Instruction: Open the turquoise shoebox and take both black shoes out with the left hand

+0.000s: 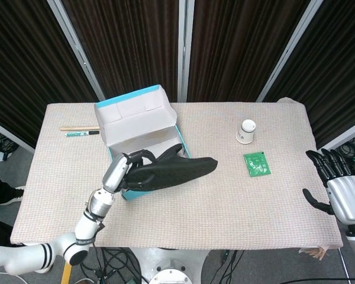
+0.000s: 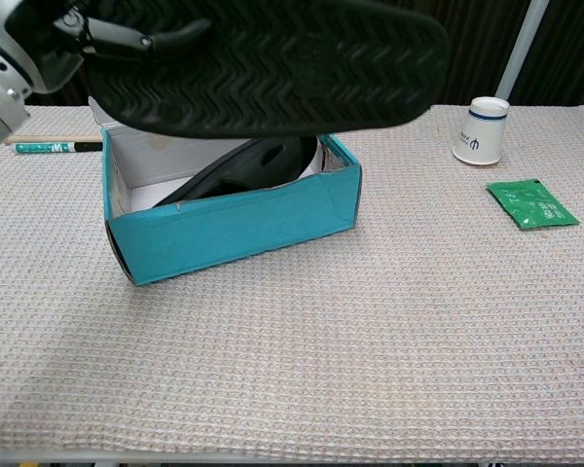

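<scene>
One black shoe [image 1: 177,170] is gripped at its heel by my left hand [image 1: 125,171], held in the air above the table in front of the open turquoise shoebox [image 2: 236,227]; the second shoe [image 2: 248,165] lies inside. My right hand [image 1: 338,184] hangs spread and empty beyond the beige woven table [image 1: 236,201], dark curtains [image 1: 130,41] behind.

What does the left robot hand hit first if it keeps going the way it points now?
Probably nothing close. The left robot hand holds a black shoe pointing toward the green packet, over bare table. The packet lies roughly ahead, but height is unclear.
</scene>
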`<state>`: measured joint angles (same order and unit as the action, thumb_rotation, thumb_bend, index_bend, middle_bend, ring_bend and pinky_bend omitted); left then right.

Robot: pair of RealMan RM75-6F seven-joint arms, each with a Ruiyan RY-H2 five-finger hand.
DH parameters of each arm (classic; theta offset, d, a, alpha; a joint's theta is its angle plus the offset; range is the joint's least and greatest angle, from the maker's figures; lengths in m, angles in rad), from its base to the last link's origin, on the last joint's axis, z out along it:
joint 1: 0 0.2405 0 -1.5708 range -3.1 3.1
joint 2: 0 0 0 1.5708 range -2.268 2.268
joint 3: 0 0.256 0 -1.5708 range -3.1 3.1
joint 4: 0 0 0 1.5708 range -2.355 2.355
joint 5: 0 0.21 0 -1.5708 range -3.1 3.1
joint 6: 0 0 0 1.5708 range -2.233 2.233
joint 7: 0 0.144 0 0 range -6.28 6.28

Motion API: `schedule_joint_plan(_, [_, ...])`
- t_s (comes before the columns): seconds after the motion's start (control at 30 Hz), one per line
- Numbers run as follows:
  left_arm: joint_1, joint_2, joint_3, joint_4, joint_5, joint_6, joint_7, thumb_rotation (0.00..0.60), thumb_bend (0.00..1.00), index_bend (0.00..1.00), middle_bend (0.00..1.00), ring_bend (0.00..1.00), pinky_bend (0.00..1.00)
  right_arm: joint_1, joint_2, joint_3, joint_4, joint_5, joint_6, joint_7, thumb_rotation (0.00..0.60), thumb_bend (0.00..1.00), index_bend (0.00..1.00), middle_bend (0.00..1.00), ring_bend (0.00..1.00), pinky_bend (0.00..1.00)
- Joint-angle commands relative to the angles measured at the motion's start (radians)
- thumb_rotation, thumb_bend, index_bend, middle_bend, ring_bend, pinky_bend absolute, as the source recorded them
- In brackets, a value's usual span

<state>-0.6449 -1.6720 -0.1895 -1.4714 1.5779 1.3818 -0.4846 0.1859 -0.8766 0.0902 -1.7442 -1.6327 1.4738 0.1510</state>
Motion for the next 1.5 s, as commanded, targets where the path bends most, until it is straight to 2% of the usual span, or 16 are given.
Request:
schedule_joint_plan(0.03, [-0.005, -0.039, 0.036, 0.023, 0.016, -0.021, 0.059, 0.6, 0.47, 0.66, 0.72, 0.63, 0.79, 0.001, -0.004, -0.003, 0.005, 0.0, -0.004, 0.003, 0.6, 0.24, 0.0, 0.1, 0.0, 0.03])
schedule_joint_plan(0.1, [-0.006, -0.044, 0.053, 0.034, 0.011, -0.045, 0.091, 0.6, 0.47, 0.64, 0.7, 0.58, 0.72, 0.0, -0.006, -0.006, 0.01, 0.001, -0.006, 0.006, 0.6, 0.24, 0.0, 0.1, 0.0, 0.03])
schedule_joint_plan(0.2, [-0.013, -0.045, 0.077, 0.039, -0.002, -0.097, 0.14, 0.6, 0.47, 0.56, 0.61, 0.45, 0.57, -0.001, -0.008, -0.006, 0.014, 0.006, -0.005, 0.012, 0.6, 0.24, 0.0, 0.1, 0.0, 0.03])
schedule_joint_plan(0.33, [-0.029, -0.038, 0.095, 0.025, -0.039, -0.187, 0.209, 0.6, 0.42, 0.39, 0.4, 0.22, 0.34, -0.002, -0.009, -0.008, 0.018, 0.005, -0.003, 0.016, 0.6, 0.24, 0.0, 0.1, 0.0, 0.03])
schedule_joint_plan(0.43, [-0.035, -0.019, 0.096, -0.004, -0.078, -0.238, 0.282, 0.6, 0.33, 0.21, 0.21, 0.04, 0.15, -0.003, -0.01, -0.01, 0.02, 0.004, -0.001, 0.019, 0.6, 0.24, 0.0, 0.1, 0.0, 0.03])
schedule_joint_plan(0.5, [-0.029, -0.017, 0.083, -0.018, -0.098, -0.231, 0.338, 0.6, 0.26, 0.14, 0.12, 0.0, 0.07, -0.004, -0.009, -0.01, 0.02, 0.004, 0.002, 0.02, 0.6, 0.24, 0.0, 0.1, 0.0, 0.03])
schedule_joint_plan(0.77, [-0.017, 0.06, 0.05, -0.107, -0.18, -0.262, 0.417, 0.594, 0.2, 0.1, 0.08, 0.0, 0.04, -0.008, -0.012, -0.012, 0.026, 0.002, 0.009, 0.024, 0.6, 0.24, 0.0, 0.1, 0.0, 0.03])
schedule_joint_plan(0.93, [-0.021, 0.141, -0.032, -0.19, -0.281, -0.288, 0.402, 0.6, 0.2, 0.1, 0.08, 0.0, 0.05, -0.01, -0.009, -0.012, 0.028, 0.0, 0.014, 0.027, 0.6, 0.24, 0.0, 0.1, 0.0, 0.03])
schedule_joint_plan(1.07, [-0.073, 0.156, -0.087, -0.189, -0.383, -0.369, 0.451, 0.6, 0.2, 0.11, 0.08, 0.0, 0.08, -0.012, -0.004, -0.013, 0.022, -0.006, 0.022, 0.024, 0.6, 0.24, 0.0, 0.1, 0.0, 0.03])
schedule_joint_plan(1.27, [-0.189, 0.092, -0.12, -0.112, -0.558, -0.468, 0.647, 0.6, 0.2, 0.15, 0.11, 0.0, 0.15, -0.015, 0.005, -0.014, 0.012, -0.013, 0.028, 0.018, 0.6, 0.24, 0.0, 0.1, 0.0, 0.03])
schedule_joint_plan(1.5, [-0.267, 0.017, -0.149, -0.031, -0.691, -0.495, 0.723, 0.6, 0.2, 0.15, 0.11, 0.05, 0.18, -0.025, 0.012, -0.017, 0.01, -0.007, 0.037, 0.018, 0.6, 0.24, 0.0, 0.1, 0.0, 0.03])
